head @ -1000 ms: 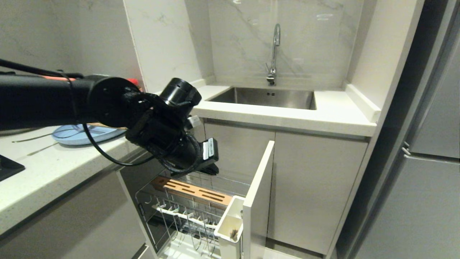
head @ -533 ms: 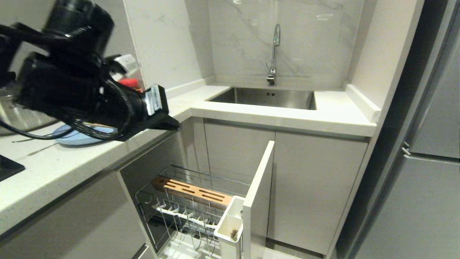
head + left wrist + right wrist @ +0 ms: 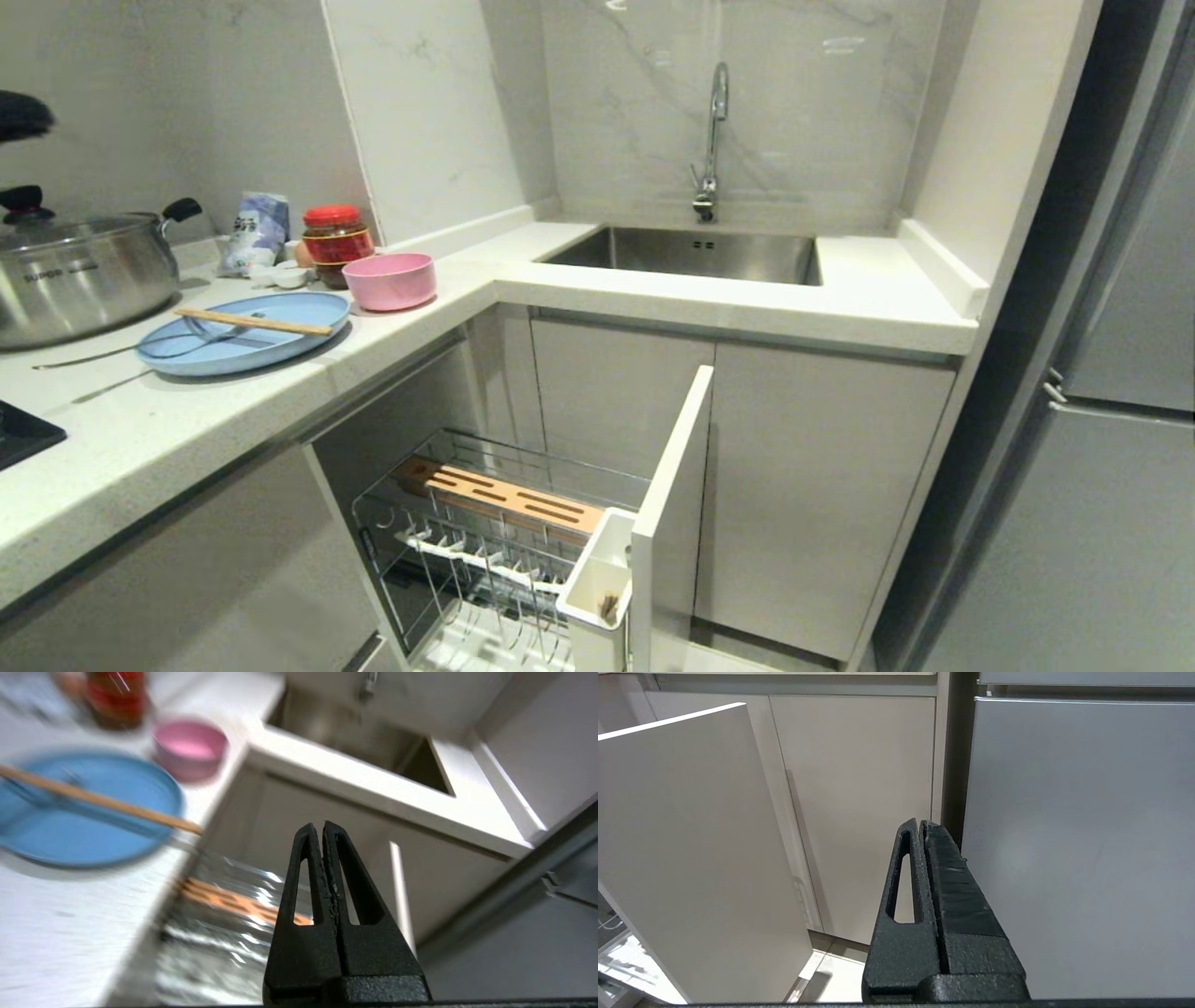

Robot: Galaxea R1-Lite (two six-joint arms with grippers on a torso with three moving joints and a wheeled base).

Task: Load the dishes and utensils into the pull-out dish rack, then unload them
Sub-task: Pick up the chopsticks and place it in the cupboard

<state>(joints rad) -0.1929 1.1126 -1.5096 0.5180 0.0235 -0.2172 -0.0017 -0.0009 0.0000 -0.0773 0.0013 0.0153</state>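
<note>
Kitchen corner, left to right. A steel pot [image 3: 79, 275] stands at the far left of the counter [image 3: 187, 425]. The light-blue plate [image 3: 245, 333] lies flat beside it, carrying the chopsticks [image 3: 252, 321] and the fork [image 3: 191, 338]. Behind the plate stand a packet [image 3: 252, 233] and a red-lidded jar [image 3: 334, 242]; the pink bowl [image 3: 389, 280] sits upright just right of the jar, near the counter's corner. Below the counter the pull-out dish rack [image 3: 509, 551] stands drawn out, its wooden strip [image 3: 499, 497] and white utensil cup [image 3: 597, 583] exposed, no dish in it. The sink [image 3: 695, 254] and faucet [image 3: 711, 140] follow to the right.

A second earlier the left arm hung over the rack and hid the plate; it has since swung up and leftward, leaving only a dark tip at the head view's left edge. The left gripper [image 3: 323, 828] now hovers above the counter edge, jaws pressed together on nothing. The right gripper [image 3: 922, 826], parked low before the cabinet doors [image 3: 854, 812], also has its jaws together and empty.
</note>
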